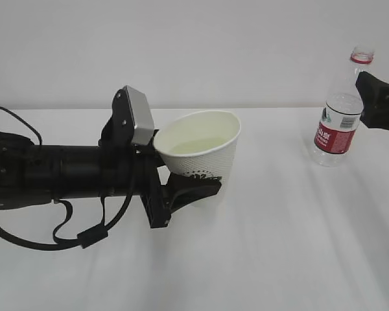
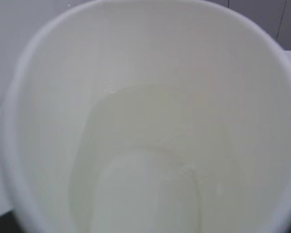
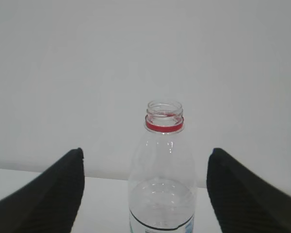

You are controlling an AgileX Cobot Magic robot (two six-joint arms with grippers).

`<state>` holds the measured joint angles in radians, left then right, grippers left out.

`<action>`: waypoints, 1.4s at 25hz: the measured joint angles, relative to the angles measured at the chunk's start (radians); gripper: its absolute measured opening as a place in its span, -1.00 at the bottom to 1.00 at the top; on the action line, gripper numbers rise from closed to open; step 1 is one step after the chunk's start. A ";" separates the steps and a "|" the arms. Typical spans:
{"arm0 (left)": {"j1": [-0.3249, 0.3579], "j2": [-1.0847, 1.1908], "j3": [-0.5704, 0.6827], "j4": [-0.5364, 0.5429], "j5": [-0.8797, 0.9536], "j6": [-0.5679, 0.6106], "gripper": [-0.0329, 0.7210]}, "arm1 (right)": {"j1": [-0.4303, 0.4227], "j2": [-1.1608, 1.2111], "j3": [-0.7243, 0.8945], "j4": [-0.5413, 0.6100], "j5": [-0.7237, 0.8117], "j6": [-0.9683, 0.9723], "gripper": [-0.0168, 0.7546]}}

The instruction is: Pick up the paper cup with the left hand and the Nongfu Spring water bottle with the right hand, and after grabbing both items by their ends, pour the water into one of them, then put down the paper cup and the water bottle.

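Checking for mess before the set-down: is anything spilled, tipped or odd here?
No spill shows. The paper cup, in the left hand, leans toward the camera with water inside. The Nongfu Spring water bottle stands upright, uncapped.

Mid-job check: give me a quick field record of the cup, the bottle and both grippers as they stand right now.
paper cup: tilted, gripped low on its side by the left hand
water: shallow pool inside the cup
Nongfu Spring water bottle: upright on the white table, far right, uncapped, more than half full
right hand: jaws spread either side of the bottle, gaps visible, not gripping
pour: appears done
left to do: cup not yet set down
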<state>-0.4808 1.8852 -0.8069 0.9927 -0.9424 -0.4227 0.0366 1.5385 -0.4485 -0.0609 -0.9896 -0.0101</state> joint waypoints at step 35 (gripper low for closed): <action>0.100 0.000 0.002 -0.399 0.071 0.156 0.36 | 0.000 0.020 0.000 0.000 0.009 -0.002 0.57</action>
<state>-0.3811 1.8852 -0.8047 0.5936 -0.8716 -0.2662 0.0366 1.5584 -0.4485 -0.0609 -0.9803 -0.0123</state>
